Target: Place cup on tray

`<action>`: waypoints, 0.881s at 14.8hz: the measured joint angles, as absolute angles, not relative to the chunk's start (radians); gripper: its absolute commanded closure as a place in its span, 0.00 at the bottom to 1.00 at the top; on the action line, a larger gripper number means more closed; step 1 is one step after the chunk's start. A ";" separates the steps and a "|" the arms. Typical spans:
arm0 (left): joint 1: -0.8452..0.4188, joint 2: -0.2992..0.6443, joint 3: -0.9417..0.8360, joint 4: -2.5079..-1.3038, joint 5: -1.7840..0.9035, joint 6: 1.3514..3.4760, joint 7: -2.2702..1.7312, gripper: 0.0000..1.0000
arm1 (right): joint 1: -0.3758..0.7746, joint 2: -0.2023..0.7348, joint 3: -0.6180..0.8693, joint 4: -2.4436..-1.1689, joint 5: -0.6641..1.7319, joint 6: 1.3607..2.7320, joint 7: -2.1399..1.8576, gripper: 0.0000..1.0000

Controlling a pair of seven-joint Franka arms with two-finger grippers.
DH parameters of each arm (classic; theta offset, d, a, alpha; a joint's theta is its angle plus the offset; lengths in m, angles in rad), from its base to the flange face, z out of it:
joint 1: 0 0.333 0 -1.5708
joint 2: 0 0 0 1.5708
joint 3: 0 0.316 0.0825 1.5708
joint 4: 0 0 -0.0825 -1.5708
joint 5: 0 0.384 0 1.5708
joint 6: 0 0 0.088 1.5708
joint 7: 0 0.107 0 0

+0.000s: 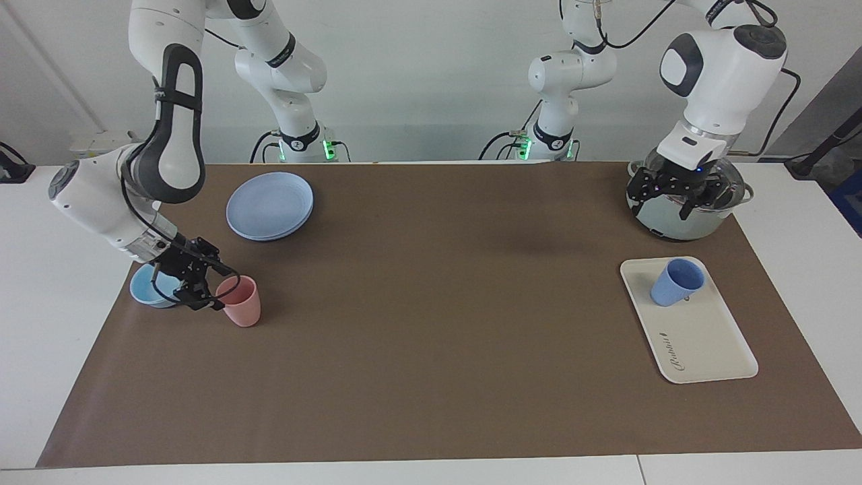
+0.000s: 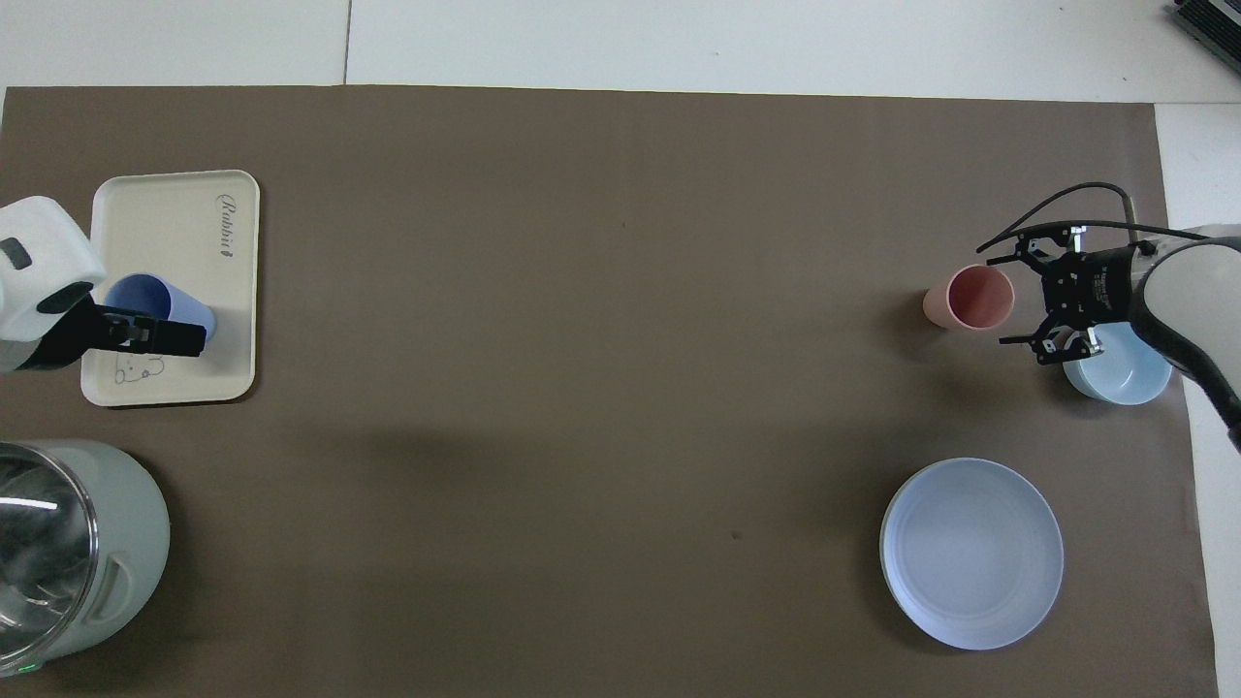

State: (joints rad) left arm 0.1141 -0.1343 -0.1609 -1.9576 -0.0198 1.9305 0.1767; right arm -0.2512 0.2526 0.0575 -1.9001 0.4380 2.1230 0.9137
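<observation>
Two cups stand in the scene: one periwinkle-blue cup (image 1: 676,281) and one pink cup (image 1: 240,300). There is one cream tray (image 1: 700,340), one stack of round blue plates (image 1: 269,205), one light-blue bowl (image 1: 149,289) and one lidded pot (image 1: 683,209). One brown mat (image 1: 431,323) covers the table. Two robot arms are present, each with one gripper: the left gripper (image 1: 673,197) and the right gripper (image 1: 196,285), making two grippers in all.
</observation>
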 measured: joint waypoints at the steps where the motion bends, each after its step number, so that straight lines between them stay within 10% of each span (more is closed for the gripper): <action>1: 0.095 -0.136 -0.162 -1.940 -0.019 1.898 0.153 0.00 | -0.235 0.244 0.058 -1.900 0.409 2.123 0.914 0.00; 13: 0.068 -0.055 -0.160 -1.638 0.008 1.604 0.119 0.00 | -0.020 0.194 0.073 -1.899 0.031 2.103 0.864 0.00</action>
State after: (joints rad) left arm 0.0680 -0.0546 -0.1596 -1.6385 0.0084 1.6038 0.1187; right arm -0.0200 0.1939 0.0726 -1.8989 0.0308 2.1030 0.8639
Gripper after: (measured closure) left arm 0.000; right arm 0.000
